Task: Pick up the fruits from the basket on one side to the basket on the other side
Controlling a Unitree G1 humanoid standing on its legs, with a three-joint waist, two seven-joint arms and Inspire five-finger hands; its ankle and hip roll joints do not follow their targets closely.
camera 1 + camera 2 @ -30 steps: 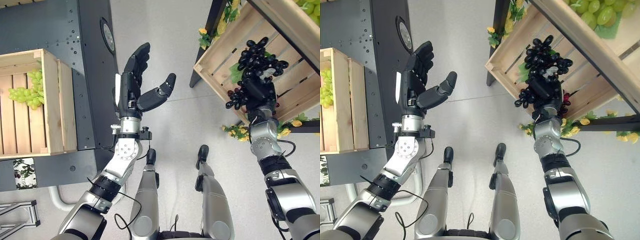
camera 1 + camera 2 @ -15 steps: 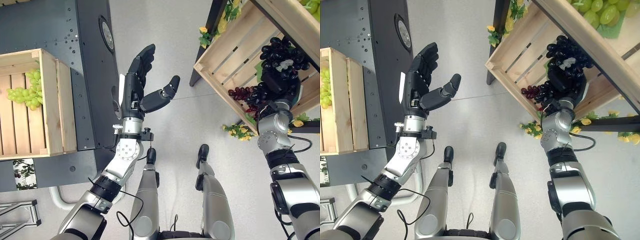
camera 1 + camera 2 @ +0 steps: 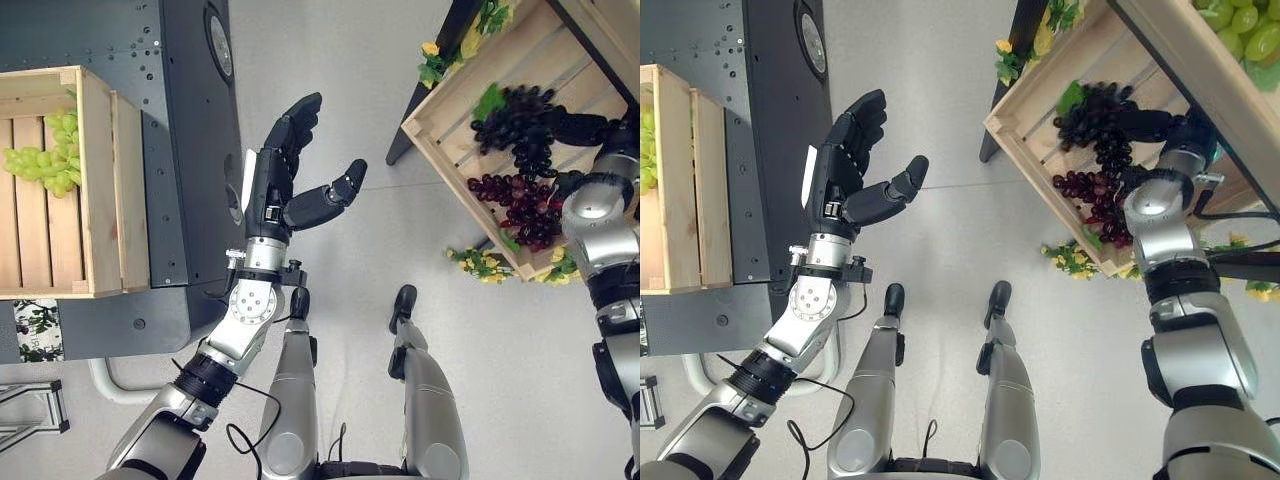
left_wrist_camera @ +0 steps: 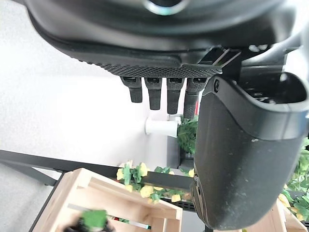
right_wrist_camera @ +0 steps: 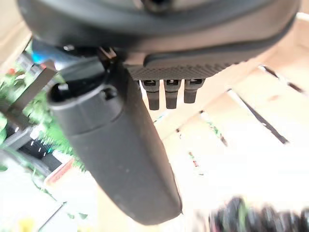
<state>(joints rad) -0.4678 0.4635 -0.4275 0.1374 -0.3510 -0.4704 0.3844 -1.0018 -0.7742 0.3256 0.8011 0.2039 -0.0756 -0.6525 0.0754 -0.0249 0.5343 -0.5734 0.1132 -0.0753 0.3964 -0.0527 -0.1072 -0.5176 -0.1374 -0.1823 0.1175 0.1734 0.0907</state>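
At the far left a wooden crate (image 3: 85, 190) sits on a dark stand (image 3: 190, 150) and holds a bunch of green grapes (image 3: 42, 165) near its far wall. Beside it, out over the floor (image 3: 370, 180), the left hand (image 3: 280, 185) hangs with its palm facing right, with fingers straight and thumb spread, holding nothing and touching nothing. Across the gap on the right, a second wooden crate (image 3: 445, 125) tilts on a shelf rack trimmed with yellow flowers (image 3: 480, 262); inside lie a black grape bunch (image 3: 515, 125) with a green leaf and, just nearer the robot, a dark red grape bunch (image 3: 520, 205), both trailing along the crate's slats. The right hand (image 3: 1150, 125) reaches into this crate, its fingers lying straight beside the black bunch, seemingly not curled round it; its wrist view shows straight fingers over bare slats with dark grapes at the frame's edge. The right hand is by far the nearer to these fruits, and the black bunch lies just to its left.
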